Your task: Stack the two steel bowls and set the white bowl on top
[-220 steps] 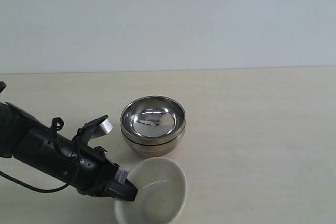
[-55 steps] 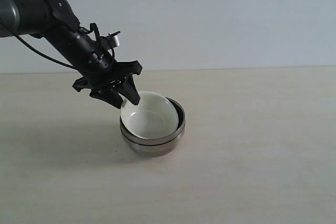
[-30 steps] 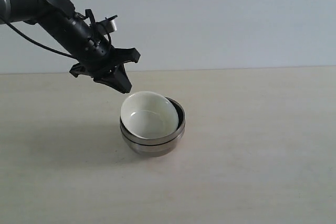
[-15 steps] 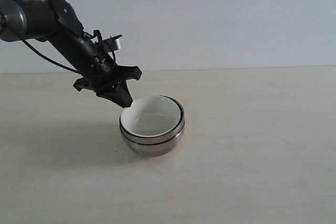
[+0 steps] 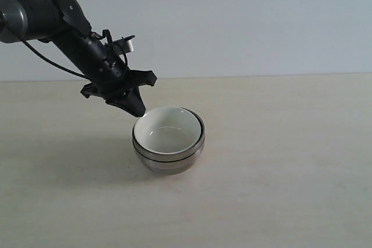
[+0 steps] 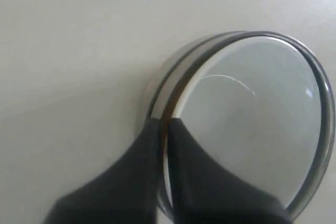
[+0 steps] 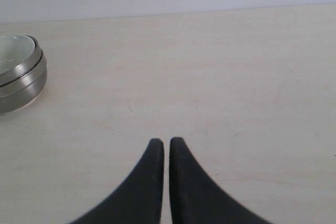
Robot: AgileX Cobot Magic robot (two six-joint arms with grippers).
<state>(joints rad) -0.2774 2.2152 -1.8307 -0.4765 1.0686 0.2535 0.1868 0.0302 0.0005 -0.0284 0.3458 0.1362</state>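
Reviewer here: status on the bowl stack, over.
Left gripper shut, tips at rim of white bowl. Right gripper shut over the table, apart from the stack. White bowl sits tilted inside the two steel bowls. No obstruction seen.

white bowl (image 5: pixel 168 137): glossy white, plain
steel bowls (image 5: pixel 170 161): shiny silver-grey, parted by a thin dark line below the rim
surface (image 5: pixel 279 172): pale beige, faintly streaked with wood grain
wall (image 5: pixel 244 21): pale blue-grey, plain
left jaws: black
right jaws: black
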